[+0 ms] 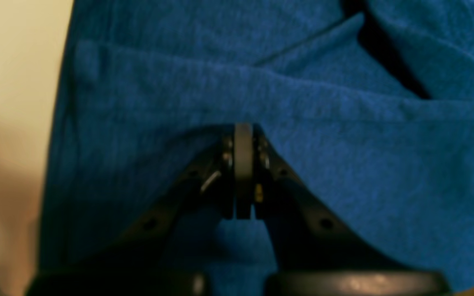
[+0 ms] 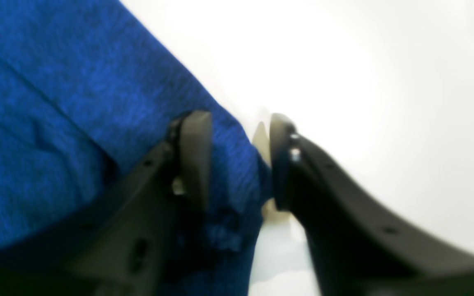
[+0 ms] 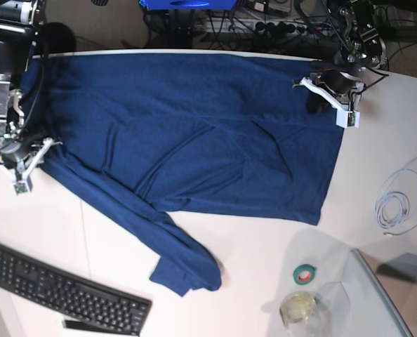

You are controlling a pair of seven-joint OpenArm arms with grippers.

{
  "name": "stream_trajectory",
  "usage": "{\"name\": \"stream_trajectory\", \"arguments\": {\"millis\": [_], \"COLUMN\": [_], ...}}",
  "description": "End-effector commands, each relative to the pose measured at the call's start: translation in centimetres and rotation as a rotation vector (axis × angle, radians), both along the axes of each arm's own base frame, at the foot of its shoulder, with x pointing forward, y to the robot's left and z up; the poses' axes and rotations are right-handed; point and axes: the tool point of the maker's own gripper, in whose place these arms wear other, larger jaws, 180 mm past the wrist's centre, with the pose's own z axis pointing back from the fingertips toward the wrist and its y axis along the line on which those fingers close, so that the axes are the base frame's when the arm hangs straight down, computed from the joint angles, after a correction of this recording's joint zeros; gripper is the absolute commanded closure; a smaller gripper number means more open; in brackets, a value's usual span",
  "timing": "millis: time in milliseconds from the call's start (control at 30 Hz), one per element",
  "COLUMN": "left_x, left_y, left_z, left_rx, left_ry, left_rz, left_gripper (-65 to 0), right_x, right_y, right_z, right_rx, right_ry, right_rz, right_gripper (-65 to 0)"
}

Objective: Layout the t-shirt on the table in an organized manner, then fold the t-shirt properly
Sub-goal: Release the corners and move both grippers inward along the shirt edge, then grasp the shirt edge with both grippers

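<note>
The keyboard (image 3: 61,291) is sitting untouched — we are pinching the t-shirt (image 3: 187,133) with the left gripper (image 1: 243,172), right gripper (image 2: 237,160) straddling its edge, jaws apart — still spreading, folding unstarted.

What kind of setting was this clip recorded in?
Probably a robotics lab or workshop bench, not a home. A white table carries a black keyboard and a coiled cable beside the t-shirt, and tangled cables and power strips run along its far edge.

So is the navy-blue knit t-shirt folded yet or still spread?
Mostly spread: navy-blue knit t-shirt lies open across the white table, one sleeve trailing, wrinkled.
</note>
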Motion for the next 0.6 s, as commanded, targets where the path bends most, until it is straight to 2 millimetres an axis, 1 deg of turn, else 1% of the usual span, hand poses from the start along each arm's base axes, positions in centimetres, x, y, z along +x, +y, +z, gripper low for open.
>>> {"name": "stream_trajectory", "arguments": {"millis": [0, 33, 100, 133, 267, 367, 567], "left_x": [0.3, 0.2, 0.4, 0.3, 0.1, 0.1, 0.1], "left_y": [0.5, 0.5, 0.5, 0.6, 0.8, 0.8, 0.8], "left_z": [0.4, 0.2, 0.1, -0.1, -0.5, -0.6, -0.5], "left_rx": [0.021, 0.037, 0.06, 0.068, 0.066, 0.069, 0.067], "left_ry": [-0.017, -0.006, 0.001, 0.009, 0.021, 0.025, 0.022], "left_rz": [-0.008, -0.017, -0.033, -0.034, -0.028, -0.029, -0.028], "left_gripper": [0.0, 0.0, 0.0, 0.0, 0.0, 0.0, 0.0], "right_x": [1.9, 1.7, 1.8, 1.8, 2.6, 3.6, 2.8], "right_y": [-0.8, -0.7, -0.9, -1.5, -1.8, -2.0, -2.3], "right_z": [1.4, 0.8, 0.5, 0.7, 1.6, 3.1, 2.7], "right_rx": [-0.007, 0.003, 0.01, 0.002, -0.01, -0.031, -0.04], "right_ry": [-0.048, -0.031, -0.019, -0.019, -0.048, -0.088, -0.032], "right_rz": [-0.007, -0.014, -0.023, -0.025, -0.021, -0.013, -0.027], "right_gripper": [-7.7, -3.9, -1.2, -0.9, -0.8, -0.8, -1.5]}}
